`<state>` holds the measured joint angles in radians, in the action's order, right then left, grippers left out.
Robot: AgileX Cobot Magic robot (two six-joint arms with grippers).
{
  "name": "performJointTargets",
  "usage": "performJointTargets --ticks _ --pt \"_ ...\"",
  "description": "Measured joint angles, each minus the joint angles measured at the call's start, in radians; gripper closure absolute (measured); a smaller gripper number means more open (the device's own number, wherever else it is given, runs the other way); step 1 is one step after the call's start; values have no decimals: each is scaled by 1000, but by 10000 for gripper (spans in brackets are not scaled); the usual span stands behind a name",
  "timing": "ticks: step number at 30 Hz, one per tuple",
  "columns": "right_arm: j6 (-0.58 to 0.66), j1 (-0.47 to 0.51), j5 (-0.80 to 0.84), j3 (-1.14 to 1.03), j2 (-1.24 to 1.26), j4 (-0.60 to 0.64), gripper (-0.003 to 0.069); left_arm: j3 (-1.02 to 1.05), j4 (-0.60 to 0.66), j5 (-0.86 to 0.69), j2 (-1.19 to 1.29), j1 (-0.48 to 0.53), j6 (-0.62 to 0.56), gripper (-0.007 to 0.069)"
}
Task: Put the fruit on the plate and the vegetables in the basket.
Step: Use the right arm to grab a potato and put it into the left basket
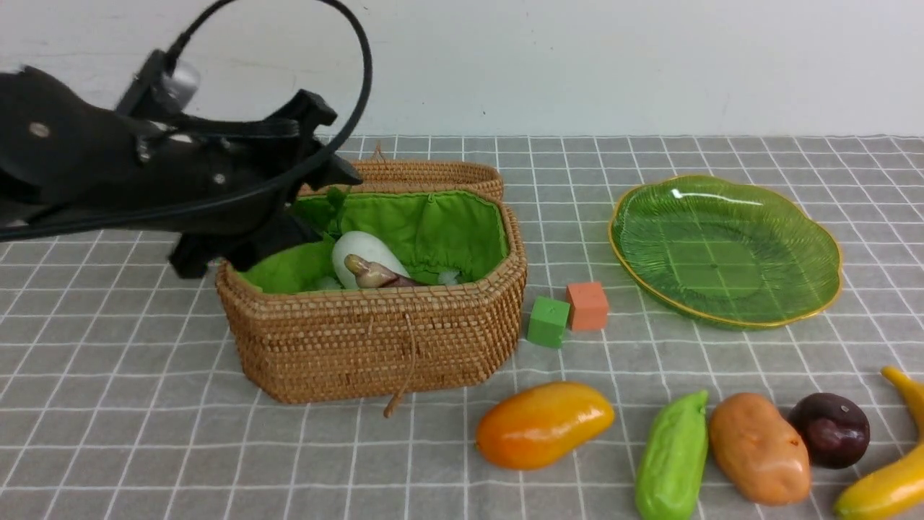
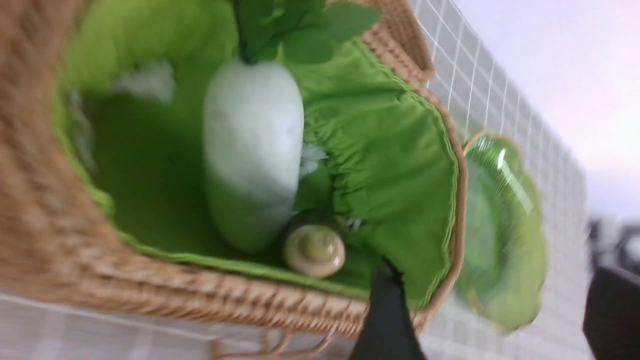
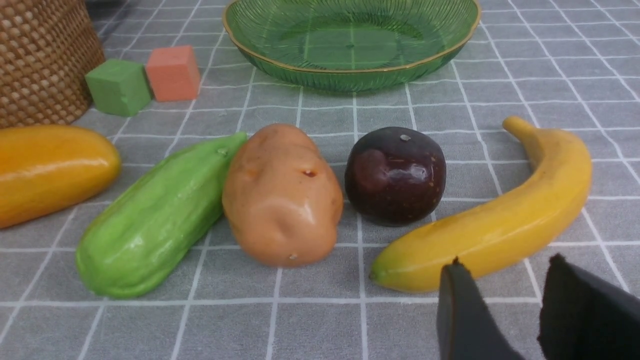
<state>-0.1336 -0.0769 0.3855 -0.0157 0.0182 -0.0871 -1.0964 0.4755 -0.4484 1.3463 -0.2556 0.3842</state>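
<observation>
The woven basket [image 1: 375,339] stands open, with the white radish [image 1: 364,253] and the eggplant [image 1: 379,275] lying inside on the green lining. My left gripper [image 1: 328,141] hovers open and empty over the basket's left end. The green plate [image 1: 722,245] at the right holds nothing. Along the front lie the mango [image 1: 545,422], gourd [image 1: 673,455], potato [image 1: 758,448], round purple fruit [image 1: 830,430] and banana [image 1: 891,477]. My right gripper [image 3: 505,290] is open and empty, low over the cloth just short of the banana [image 3: 505,220].
A green cube [image 1: 548,321] and an orange cube [image 1: 587,305] sit between basket and plate. The basket's lid [image 1: 426,173] hangs open at its back. A grey checked cloth covers the table; a white wall closes the far side.
</observation>
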Motion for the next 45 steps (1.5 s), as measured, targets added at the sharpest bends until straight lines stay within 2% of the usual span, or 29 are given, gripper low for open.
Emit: performJointTargets --ticks 3,5,6,7,9,10,11,12,15,18,24,31,45 --pt "0 0 0 0 0 0 417 0 -50 -107 -98 35 -103 207" --pt "0 0 0 0 0 0 417 -2 -120 -251 -234 80 -176 309" --pt "0 0 0 0 0 0 417 -2 -120 -251 -244 83 -176 309" --pt "0 0 0 0 0 0 417 -3 -168 -335 -319 99 -191 389" --pt "0 0 0 0 0 0 417 2 -257 -432 -434 103 -203 498" --pt "0 0 0 0 0 0 417 4 -264 -441 -434 103 -206 509" --pt "0 0 0 0 0 0 417 30 -310 -506 -528 103 -221 603" --pt "0 0 0 0 0 0 417 49 -332 -529 -570 103 -235 630" --pt "0 0 0 0 0 0 417 168 -369 -553 -723 103 -283 638" --pt "0 0 0 0 0 0 417 317 -382 -505 -834 103 -304 638" --pt "0 0 0 0 0 0 417 509 -386 -448 -934 103 -306 638" --pt "0 0 0 0 0 0 417 583 -387 -454 -937 103 -306 638" --pt "0 0 0 0 0 0 417 590 -396 -456 -993 113 -307 638"
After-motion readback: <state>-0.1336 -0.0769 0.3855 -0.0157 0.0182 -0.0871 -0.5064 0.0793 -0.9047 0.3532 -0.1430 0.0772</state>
